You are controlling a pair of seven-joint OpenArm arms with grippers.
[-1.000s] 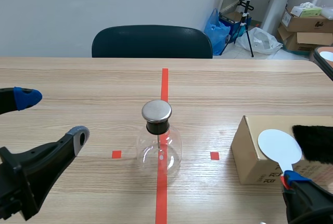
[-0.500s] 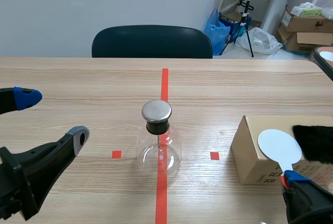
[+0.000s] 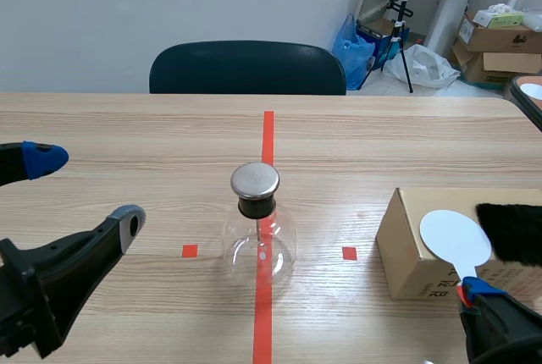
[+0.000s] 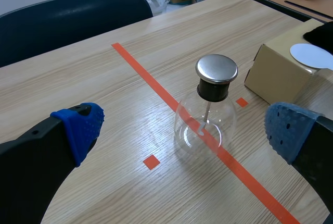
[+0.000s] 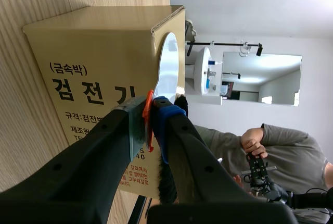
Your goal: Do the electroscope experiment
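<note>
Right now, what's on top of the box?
A black fur pad lies on the box; its far end runs out of view. The white disc, in the shut right gripper, hides part of the top.

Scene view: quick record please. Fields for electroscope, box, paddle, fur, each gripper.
electroscope: glass flask, metal cap, upright between the arms, untouched
box: cardboard, on the right arm's side
paddle: white disc, raised against the box; contact unclear
black fur: on the box, beside the disc
left gripper: open, apart from the flask
right gripper: shut on the paddle's handle
</note>
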